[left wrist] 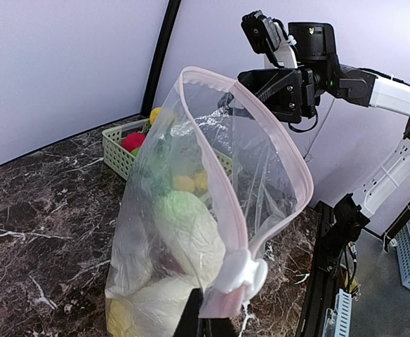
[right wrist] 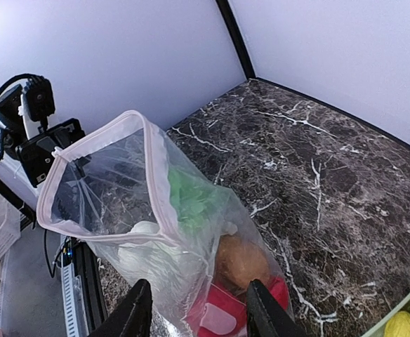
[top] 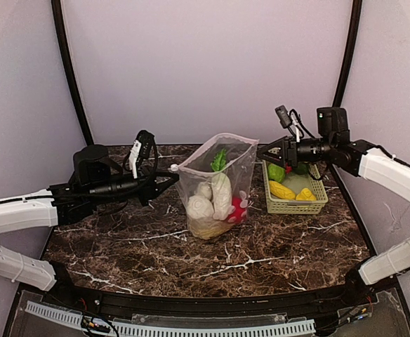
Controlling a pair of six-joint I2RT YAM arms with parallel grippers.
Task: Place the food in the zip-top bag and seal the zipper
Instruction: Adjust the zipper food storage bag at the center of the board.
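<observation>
The zip-top bag (top: pixel 215 184) stands upright mid-table with its mouth wide open. Inside is food: a white radish (top: pixel 221 193), a pale lump (top: pixel 199 206), a red piece (top: pixel 240 208) and a leafy cabbage (left wrist: pixel 187 228). The pink-white zipper (left wrist: pixel 212 140) rims the mouth, and its white slider (left wrist: pixel 245 270) sits at the left corner. My left gripper (left wrist: pixel 205 321) is shut on that corner just below the slider. At the bag's right top edge, my right gripper (right wrist: pixel 199 316) is open, its fingers (right wrist: pixel 138 312) standing apart on either side of the bag's wall.
A light green mesh basket (top: pixel 294 205) sits right of the bag and holds yellow and green toy foods (top: pixel 282 189). Dark marble table (top: pixel 261 253) spreads in front. Pale walls and black frame poles stand behind.
</observation>
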